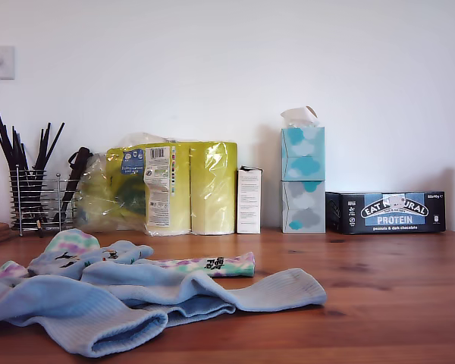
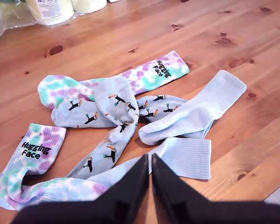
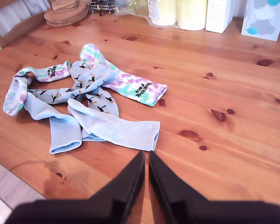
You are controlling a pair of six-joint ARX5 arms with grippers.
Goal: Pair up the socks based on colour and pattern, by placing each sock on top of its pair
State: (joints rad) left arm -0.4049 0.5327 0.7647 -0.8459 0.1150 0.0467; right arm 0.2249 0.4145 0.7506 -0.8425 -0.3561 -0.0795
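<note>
We judge that pairing has not begun: all six soft fabric socks lie in one tangled heap on the knotty wooden table, toward the exterior view's left, none yet laid on its match. The two plain light-blue ribbed socks lie at the heap's edge nearest the exterior camera, one partly overlapping the other; the two blue-grey socks with small dark bird prints cross each other in the middle; and the two pastel tie-dye socks with black lettering sit one at the far side and one curled at the end, apart. The next move probably calls for picking one loose, reachable sock, perhaps a ribbed cuff, and lifting it free without dragging its neighbours. My first gripper hovers above the heap's near edge with its dark jaws pressed together, holding nothing. My second gripper hangs over bare wood just beside a ribbed cuff, jaws likewise closed and empty.
</note>
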